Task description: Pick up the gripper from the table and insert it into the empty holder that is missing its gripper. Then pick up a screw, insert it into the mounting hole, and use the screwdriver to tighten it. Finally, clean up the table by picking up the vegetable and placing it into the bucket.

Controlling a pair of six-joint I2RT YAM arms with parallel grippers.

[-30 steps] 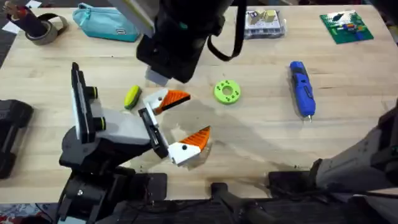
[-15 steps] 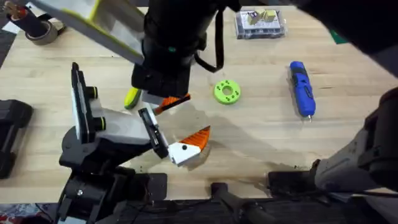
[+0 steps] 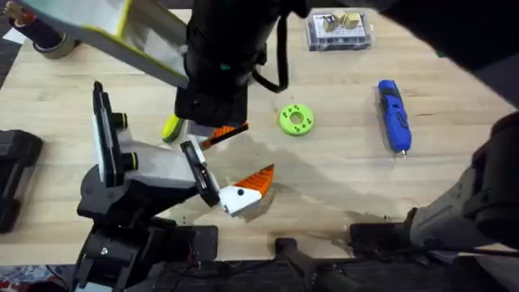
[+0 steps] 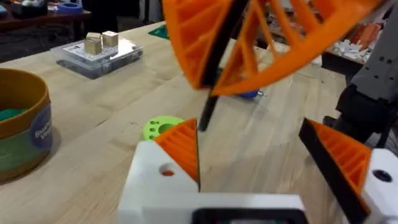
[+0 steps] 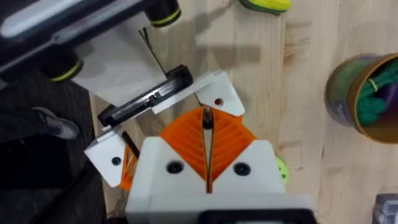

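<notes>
I see the holder (image 3: 134,166) at left, the vegetable (image 3: 171,128) beside it, the gripper (image 3: 225,132) fitted in the holder under my right gripper (image 5: 206,124), whose pads are pressed together, my left gripper (image 4: 249,143) spread open, and the screwdriver (image 3: 393,113) well right.

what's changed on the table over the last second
The dark arm came down and left over the white block with the deep-orange wedge finger, partly hiding the block; any grip is hidden. The white-and-black holder, yellow-green toy vegetable, round green disc and blue pen-shaped screwdriver stayed put.
</notes>
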